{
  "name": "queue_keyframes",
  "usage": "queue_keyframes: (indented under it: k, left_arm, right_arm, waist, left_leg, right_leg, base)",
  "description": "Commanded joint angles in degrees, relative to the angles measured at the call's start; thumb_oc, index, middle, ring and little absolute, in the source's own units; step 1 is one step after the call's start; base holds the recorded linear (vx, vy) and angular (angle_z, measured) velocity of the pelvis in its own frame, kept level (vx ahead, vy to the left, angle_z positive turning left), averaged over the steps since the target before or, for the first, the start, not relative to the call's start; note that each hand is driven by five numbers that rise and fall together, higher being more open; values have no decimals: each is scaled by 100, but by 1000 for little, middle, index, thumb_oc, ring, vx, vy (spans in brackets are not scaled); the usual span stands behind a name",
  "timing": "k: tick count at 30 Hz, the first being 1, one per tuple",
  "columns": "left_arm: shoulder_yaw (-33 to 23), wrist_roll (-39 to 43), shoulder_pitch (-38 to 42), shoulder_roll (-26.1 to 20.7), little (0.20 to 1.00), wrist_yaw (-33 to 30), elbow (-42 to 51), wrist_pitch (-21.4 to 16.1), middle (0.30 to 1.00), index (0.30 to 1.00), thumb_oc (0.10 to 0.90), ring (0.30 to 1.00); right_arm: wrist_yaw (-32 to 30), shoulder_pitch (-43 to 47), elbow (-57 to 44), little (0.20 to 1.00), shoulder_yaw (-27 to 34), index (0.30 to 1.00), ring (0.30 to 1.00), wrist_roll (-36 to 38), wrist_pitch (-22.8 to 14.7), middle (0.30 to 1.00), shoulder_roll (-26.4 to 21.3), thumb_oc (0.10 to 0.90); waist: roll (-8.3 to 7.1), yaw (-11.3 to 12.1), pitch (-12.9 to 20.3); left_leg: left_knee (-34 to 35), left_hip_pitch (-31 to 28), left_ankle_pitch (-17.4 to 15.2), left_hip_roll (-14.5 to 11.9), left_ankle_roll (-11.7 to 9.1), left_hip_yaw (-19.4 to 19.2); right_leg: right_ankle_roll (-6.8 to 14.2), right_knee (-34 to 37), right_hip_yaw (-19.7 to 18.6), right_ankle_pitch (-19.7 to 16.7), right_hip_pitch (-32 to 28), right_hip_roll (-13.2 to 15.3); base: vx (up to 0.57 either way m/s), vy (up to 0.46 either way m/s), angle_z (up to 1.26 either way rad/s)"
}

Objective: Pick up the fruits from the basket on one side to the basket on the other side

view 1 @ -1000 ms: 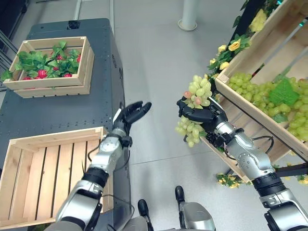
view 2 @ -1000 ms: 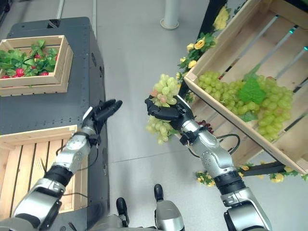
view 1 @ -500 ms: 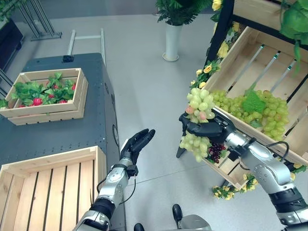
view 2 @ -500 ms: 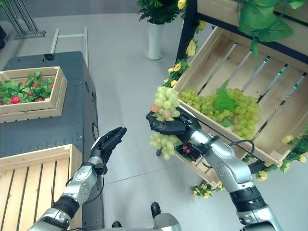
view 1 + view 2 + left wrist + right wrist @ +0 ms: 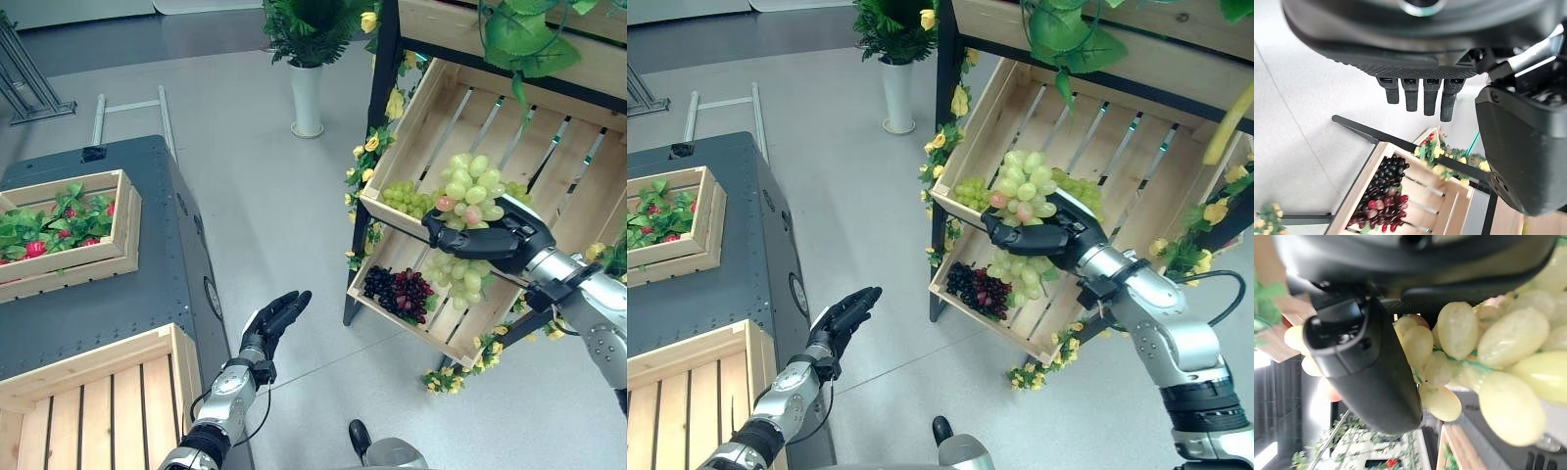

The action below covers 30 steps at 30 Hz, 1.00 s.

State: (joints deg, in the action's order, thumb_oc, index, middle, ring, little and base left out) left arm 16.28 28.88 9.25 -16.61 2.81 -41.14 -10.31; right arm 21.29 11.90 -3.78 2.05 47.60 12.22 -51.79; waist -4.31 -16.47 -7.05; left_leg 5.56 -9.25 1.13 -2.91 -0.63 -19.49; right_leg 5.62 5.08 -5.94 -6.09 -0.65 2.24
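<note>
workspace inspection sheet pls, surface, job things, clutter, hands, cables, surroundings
surface: dark cabinet top carrying two wooden crates.
job's things: green grape bunch held in front of the slanted shelf crate, where more green grapes lie; empty slatted crate at near left.
clutter: crate of leaves and red fruit; dark grapes in the lower shelf crate.
hands: right hand, fingers curled round the bunch; left hand open, holding nothing, over the floor.
cables: thin black ones along both arms.
surroundings: grey floor, potted plant, yellow flowers on the shelf frame.
</note>
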Motion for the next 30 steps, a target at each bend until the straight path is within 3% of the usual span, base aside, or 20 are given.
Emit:
queue_keyframes:
  k: [1,4,9,12,21,26,30]
  left_arm:
    - [258,-465,415,-210,900,-6,57,-505,900,900,800,900]
    - [456,-601,348,-297,900,77,83,-364,900,900,800,900]
    - [676,-588,217,-338,900,293,-50,-252,900,900,800,900]
    - [770,-625,94,-358,900,366,-142,-359,900,900,800,900]
    - [746,-629,60,-434,900,514,-316,-410,900,900,800,900]
    - [719,-674,56,-415,900,557,-343,-382,900,900,800,900]
    - [652,-680,54,-378,900,623,-431,-412,900,900,800,900]
  right_arm:
    - [-330,1177,370,300,793,300,300,86,-1007,300,-285,400]
    - [-540,1468,715,300,779,300,300,98,-1065,300,-583,400]
    - [-956,2003,1206,300,671,300,300,-500,-1476,300,-1174,400]
    - [-1038,2366,1491,300,443,300,300,-722,-1550,300,-1511,400]
    - [-1231,3210,2035,300,-324,300,300,-1028,-1804,300,-1863,400]
    - [-1221,3488,2221,300,-561,300,300,-1244,-1693,300,-1943,400]
    - [-818,3547,2405,300,-886,300,300,-1636,-1593,300,-1907,400]
  waist:
    - [69,182,412]
    - [62,222,419]
    - [60,283,426]
    - [56,353,440]
    - [-5,557,525]
    - [-30,619,545]
    - [-71,686,539]
  left_leg:
    - [-56,-66,-629,60,101,-2]
    - [-58,-58,-629,66,105,16]
    - [-94,-38,-634,71,100,78]
    - [-85,-38,-624,83,89,139]
    - [-64,21,-570,101,77,287]
    - [-72,34,-578,113,81,370]
    - [-102,54,-587,110,77,424]
  right_leg:
    - [114,-131,39,260,-161,-136]
    - [118,-125,29,261,-159,-138]
    - [107,-154,43,278,-153,-144]
    - [105,-135,90,285,-180,-132]
    - [83,-97,249,272,-180,-103]
    - [79,-106,294,295,-193,-93]
    - [67,-112,358,312,-201,-73]
  base:
    - [23,-28,-4]
    - [27,-40,-1]
    - [27,-15,0]
    - [48,-12,1]
    - [23,-8,2]
    - [24,-7,7]
    - [16,-4,10]
